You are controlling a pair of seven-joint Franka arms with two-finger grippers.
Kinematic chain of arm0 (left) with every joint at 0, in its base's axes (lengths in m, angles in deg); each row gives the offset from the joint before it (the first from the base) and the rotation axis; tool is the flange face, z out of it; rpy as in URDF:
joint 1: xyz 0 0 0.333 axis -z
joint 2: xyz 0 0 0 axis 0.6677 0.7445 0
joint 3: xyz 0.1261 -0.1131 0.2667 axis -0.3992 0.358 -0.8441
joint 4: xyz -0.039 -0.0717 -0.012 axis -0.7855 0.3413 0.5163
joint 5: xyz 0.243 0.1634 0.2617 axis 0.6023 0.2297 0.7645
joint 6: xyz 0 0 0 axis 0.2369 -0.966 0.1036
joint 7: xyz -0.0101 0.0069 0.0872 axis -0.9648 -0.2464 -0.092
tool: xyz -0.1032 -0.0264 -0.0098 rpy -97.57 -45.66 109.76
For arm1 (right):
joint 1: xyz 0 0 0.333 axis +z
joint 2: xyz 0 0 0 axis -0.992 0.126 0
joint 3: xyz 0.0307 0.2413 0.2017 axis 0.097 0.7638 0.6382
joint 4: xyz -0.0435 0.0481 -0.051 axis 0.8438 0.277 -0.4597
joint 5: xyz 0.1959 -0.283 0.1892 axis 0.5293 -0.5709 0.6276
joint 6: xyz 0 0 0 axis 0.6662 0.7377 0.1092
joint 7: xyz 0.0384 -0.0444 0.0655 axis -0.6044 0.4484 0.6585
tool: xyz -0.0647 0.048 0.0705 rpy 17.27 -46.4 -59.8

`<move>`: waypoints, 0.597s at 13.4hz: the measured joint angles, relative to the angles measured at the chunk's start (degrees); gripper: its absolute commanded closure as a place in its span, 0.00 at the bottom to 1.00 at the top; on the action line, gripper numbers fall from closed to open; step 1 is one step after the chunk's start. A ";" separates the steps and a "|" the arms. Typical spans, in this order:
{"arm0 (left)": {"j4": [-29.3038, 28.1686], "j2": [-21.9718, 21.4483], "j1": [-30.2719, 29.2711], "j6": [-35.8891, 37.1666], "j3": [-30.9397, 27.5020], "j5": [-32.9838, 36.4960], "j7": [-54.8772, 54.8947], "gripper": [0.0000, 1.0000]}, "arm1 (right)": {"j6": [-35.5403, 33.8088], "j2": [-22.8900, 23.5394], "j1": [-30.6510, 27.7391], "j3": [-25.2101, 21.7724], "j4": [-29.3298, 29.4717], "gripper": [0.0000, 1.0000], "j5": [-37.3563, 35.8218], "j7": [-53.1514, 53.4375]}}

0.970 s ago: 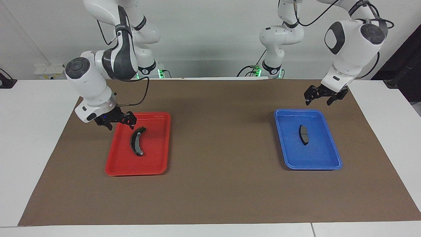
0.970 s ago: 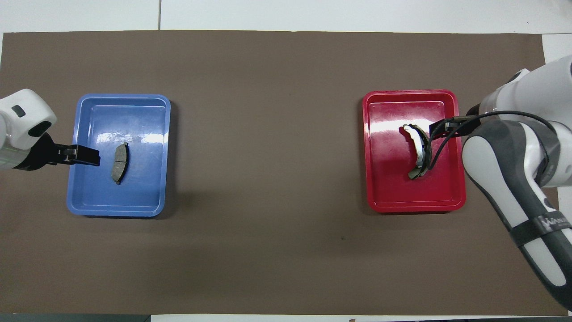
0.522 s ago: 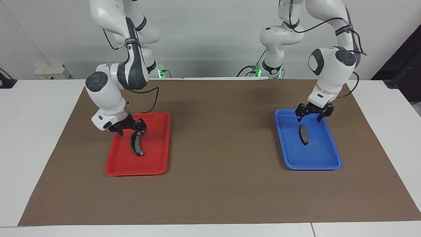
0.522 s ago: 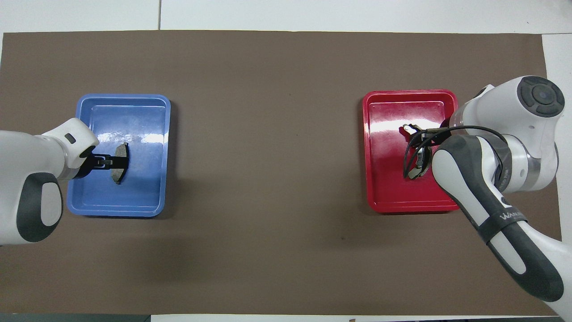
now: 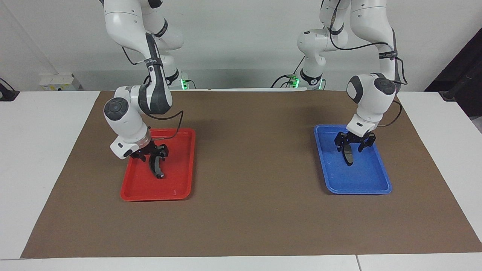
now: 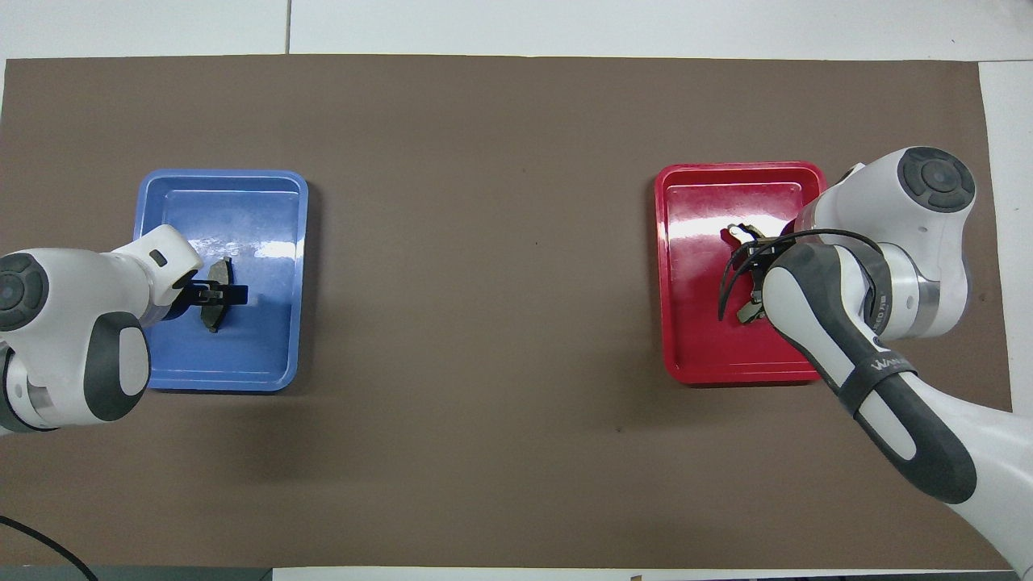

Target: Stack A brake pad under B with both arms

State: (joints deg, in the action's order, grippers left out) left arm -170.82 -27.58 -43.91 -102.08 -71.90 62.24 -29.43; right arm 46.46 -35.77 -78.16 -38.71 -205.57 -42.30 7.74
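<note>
Between the left tool's [image 5: 355, 145] spread fingers – A brake pad [image 5: 348, 154], contact unclear; right tool [image 5: 152, 155] apart astride B [image 5: 156, 167].

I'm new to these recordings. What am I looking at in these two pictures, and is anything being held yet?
Two white robot arms work at a table covered by a brown mat. One picture looks at the robots from across the table; the other looks down from above their own end, so the sides swap. The left end effector is low in the blue tray, its fingers open to either side of the short brake pad. The right end effector is low in the red tray, over the long curved pad. Both pads lie in their trays; nothing is lifted.
</note>
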 measured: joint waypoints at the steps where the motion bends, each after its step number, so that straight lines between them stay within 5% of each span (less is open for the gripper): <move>1: 0.00 0.73 0.00 -0.57 -0.24 0.00 0.19 0.05 | 0.01 0.25 -0.05 0.00 -0.01 0.27 0.00 -0.19; 5: 0.02 2.14 -0.01 -1.10 -0.97 0.00 0.55 0.10 | 0.01 0.99 -0.20 0.00 -0.08 0.29 0.00 -1.76; 8: 0.04 2.33 0.01 -1.10 -0.96 0.00 0.56 0.63 | 0.02 1.05 -0.24 0.01 -0.08 0.30 0.00 -1.98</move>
State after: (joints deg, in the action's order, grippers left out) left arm -170.78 -25.25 -43.90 -103.19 -72.86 62.24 -28.88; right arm 46.47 -34.72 -78.41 -38.69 -205.64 -42.30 5.76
